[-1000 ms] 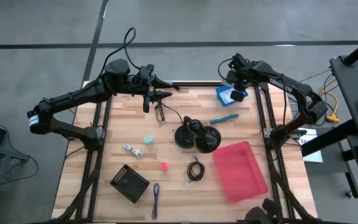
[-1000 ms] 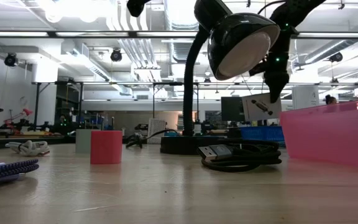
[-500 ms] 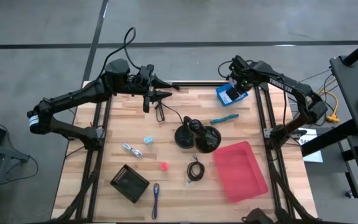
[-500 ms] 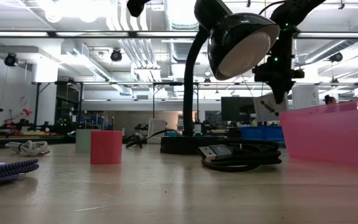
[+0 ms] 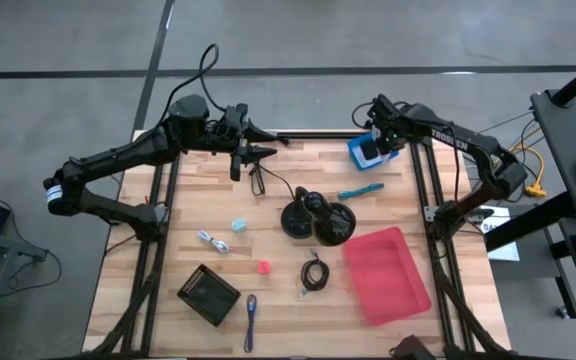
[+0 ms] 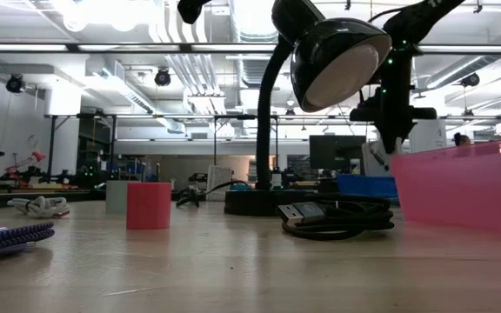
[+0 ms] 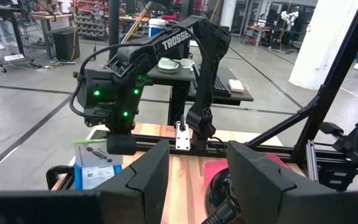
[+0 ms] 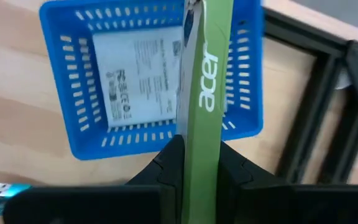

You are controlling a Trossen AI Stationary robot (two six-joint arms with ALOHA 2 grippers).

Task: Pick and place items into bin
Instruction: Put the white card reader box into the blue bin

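My right gripper (image 5: 372, 146) hangs over the blue basket (image 5: 354, 160) at the table's far right and is shut on a green-white packet (image 8: 207, 74). A second packet (image 8: 138, 68) lies flat in that basket (image 8: 73, 134). My left gripper (image 5: 260, 152) waits open near the far edge. On the table lie the teal marker (image 5: 360, 189), pale-blue cube (image 5: 238, 225), pink cylinder (image 5: 264, 267), silvery piece (image 5: 213, 241), coiled black cable (image 5: 314, 272) and purple pen (image 5: 250, 318). My right gripper pinches the packet between its two fingers (image 8: 169, 165), on the end nearest the wrist (image 8: 199, 146). It comes from above, pointing down. The packet (image 6: 375, 161) hangs edge-on below the fingers, lifted clear. Its lower end is about level with the basket's rim (image 6: 364, 179).
The black lamp (image 5: 318, 217) stands mid-table, its cord running toward the left arm. An open red bin (image 5: 385, 273) sits near the right edge. A black mesh object (image 5: 208, 293) lies near the front left. Bare wood shows at the table's left side.
My right gripper has turned about its wrist over the blue basket and shifted slightly toward the table's front. The packet it holds has swung from showing its broad face in the low view to hanging nearly edge-on, with its lower end closer to the basket.
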